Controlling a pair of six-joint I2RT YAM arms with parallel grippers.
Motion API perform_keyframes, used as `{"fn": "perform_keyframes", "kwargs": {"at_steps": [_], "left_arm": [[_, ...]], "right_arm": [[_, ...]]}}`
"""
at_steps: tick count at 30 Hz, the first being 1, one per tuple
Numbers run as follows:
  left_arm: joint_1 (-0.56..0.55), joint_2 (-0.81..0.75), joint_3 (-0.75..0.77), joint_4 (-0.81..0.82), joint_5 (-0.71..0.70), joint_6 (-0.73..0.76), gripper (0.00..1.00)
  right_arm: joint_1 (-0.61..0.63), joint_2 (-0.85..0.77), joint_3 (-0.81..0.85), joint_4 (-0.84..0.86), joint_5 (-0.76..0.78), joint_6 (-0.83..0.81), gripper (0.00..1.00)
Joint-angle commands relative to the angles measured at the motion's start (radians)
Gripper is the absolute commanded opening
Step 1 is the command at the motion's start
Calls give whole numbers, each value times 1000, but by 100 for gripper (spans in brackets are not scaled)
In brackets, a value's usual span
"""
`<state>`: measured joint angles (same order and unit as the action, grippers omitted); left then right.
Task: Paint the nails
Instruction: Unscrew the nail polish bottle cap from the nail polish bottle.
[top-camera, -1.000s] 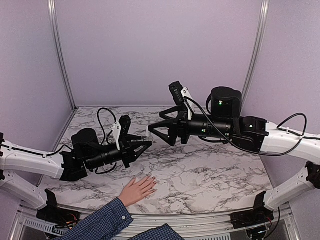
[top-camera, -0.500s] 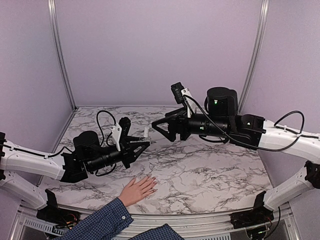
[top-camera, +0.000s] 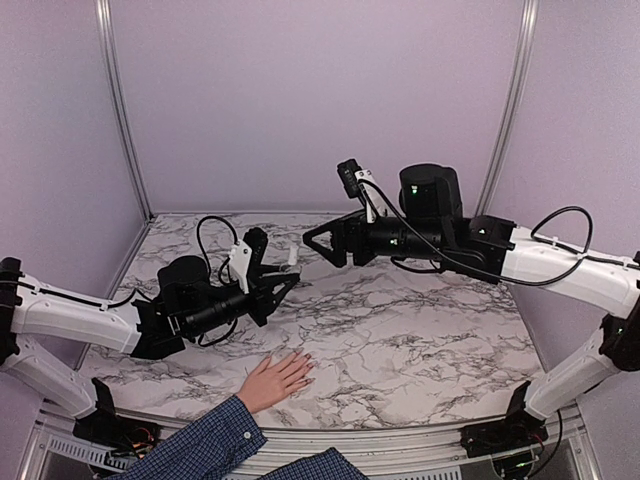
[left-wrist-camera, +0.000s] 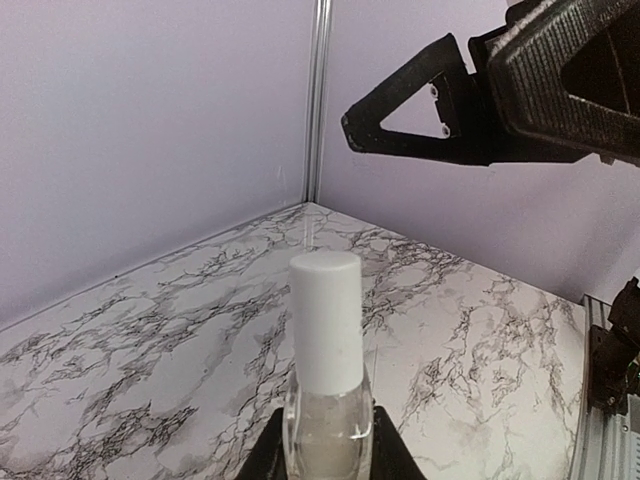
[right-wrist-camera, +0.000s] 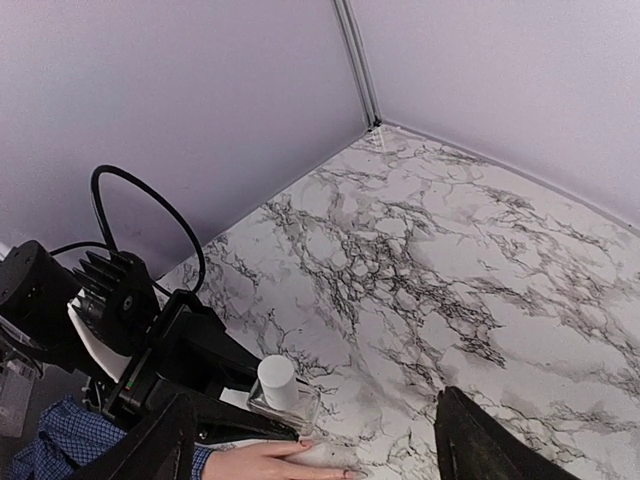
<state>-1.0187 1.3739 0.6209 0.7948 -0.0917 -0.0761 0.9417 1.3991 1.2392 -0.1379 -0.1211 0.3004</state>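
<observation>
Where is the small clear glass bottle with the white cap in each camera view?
Top external: the small clear glass bottle with the white cap is left of centre, at the tip of the left tool.
Left wrist: the bottle is at bottom centre, upright.
Right wrist: the bottle is low and left of centre, just above the human hand.
Shared landmark: the grey-veined white marble tabletop.
</observation>
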Motion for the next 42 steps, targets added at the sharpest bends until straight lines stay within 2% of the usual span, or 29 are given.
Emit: {"fn": "perform_keyframes", "kwargs": {"at_steps": [1, 13, 17, 24, 32, 40, 42], "left_arm": [[2, 20, 45, 24, -20, 16, 0], [2, 16, 27, 104, -37, 50, 0], [2, 40, 11, 187, -27, 65, 0], [2, 67, 13, 219, -21, 69, 0], [2, 67, 8, 232, -23, 64, 0], [3, 75, 9, 233, -17, 46, 0], [3, 77, 8, 232, -12, 45, 0]], "right_arm": [[-3, 15, 81, -28, 23, 18, 79], [-2, 131, 92, 31, -43, 92, 57], [0, 145, 95, 54, -68, 102, 54], [8, 157, 95, 64, -94, 105, 47], [14, 173, 93, 78, -135, 96, 29], [25, 170, 90, 70, -134, 59, 1], [26, 170, 90, 65, -123, 47, 0]]}}
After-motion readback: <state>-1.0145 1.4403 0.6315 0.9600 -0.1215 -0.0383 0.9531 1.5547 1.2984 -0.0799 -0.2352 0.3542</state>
